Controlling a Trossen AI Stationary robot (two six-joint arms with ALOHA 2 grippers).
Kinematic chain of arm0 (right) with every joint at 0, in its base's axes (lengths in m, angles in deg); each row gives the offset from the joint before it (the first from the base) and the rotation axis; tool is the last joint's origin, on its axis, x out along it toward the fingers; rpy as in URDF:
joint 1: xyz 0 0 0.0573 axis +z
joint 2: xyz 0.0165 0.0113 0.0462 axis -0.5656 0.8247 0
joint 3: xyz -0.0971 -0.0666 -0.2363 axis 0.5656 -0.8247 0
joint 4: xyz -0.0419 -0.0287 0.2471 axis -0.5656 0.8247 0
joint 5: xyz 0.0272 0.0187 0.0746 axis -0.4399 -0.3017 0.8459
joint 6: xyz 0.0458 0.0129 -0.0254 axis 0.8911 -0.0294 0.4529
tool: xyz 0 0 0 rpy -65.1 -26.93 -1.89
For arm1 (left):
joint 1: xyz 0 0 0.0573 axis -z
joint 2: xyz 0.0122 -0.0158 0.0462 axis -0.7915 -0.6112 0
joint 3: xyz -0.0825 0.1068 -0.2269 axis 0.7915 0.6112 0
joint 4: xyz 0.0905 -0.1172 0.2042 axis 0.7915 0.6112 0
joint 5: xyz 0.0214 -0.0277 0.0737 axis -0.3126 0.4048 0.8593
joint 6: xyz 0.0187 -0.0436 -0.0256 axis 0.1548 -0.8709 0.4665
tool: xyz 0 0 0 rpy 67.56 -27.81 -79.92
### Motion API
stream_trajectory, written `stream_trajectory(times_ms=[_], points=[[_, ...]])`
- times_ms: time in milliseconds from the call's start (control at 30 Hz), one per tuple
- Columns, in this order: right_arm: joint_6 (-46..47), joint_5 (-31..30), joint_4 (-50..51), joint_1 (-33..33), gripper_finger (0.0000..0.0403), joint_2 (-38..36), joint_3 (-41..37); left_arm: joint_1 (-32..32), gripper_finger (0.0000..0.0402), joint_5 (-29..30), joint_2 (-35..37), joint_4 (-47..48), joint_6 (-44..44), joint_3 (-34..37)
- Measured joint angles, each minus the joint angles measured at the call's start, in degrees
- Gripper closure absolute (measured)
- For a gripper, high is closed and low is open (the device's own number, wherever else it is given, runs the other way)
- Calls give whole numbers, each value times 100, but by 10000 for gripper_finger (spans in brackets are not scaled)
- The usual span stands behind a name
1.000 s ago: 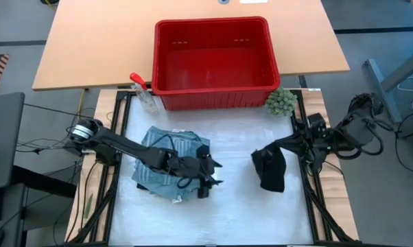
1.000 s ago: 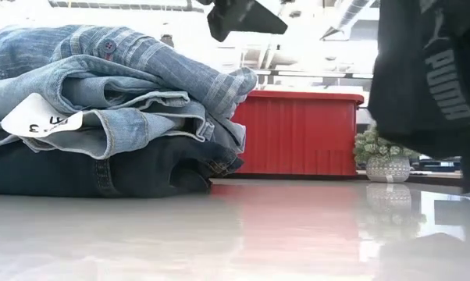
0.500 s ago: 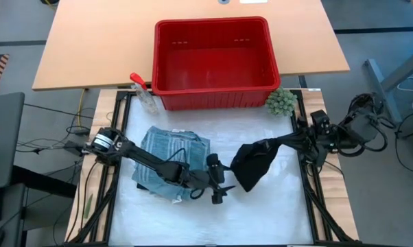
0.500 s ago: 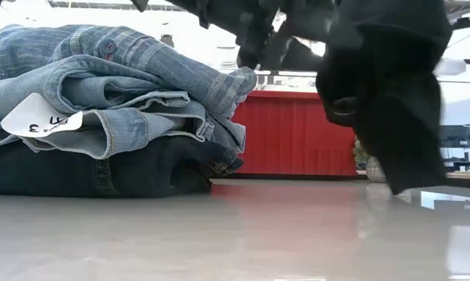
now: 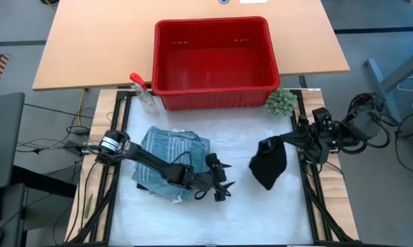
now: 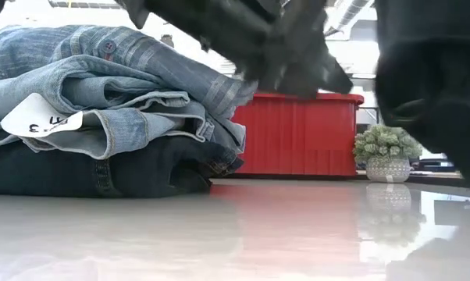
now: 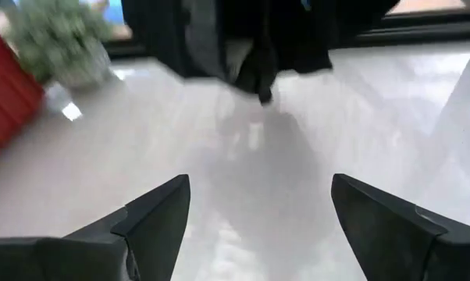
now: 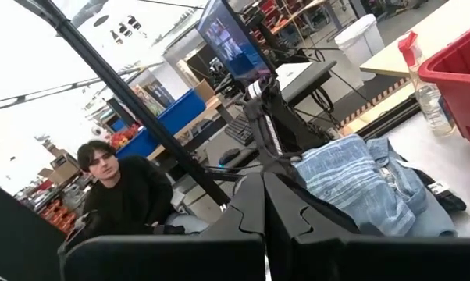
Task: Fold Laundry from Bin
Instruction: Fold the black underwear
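Black cloth (image 5: 269, 165) hangs limp, right of centre, pinched in our right gripper (image 5: 275, 141); soft and light, best grasped by its free lower edge. Left gripper (image 5: 223, 186) gapes empty.

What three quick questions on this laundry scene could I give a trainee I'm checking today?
1. True or false: the bin holds laundry.
2. Which gripper holds the black piece? A left, B right.
3. Fill in: the left gripper, fingers open, hovers between the black piece and the folded ____.

Key: 1 false, it looks empty; 2 B, the right gripper; 3 stack.
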Motion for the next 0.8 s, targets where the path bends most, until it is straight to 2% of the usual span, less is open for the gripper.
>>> stream_trajectory(times_ms=[167,400,533,800], points=[[3,0,-4,0,385,3,0,7,101,-58,-594,-342,-825,-249],[38,-2,-31,0,385,5,0,15,101,-76,-1333,-407,-923,-1154],[142,-2,-30,0,385,8,0,-1,101,370,-1532,-96,-924,-1667],[198,68,-14,0,385,16,0,7,101,1828,-1557,1479,-892,-2402]])
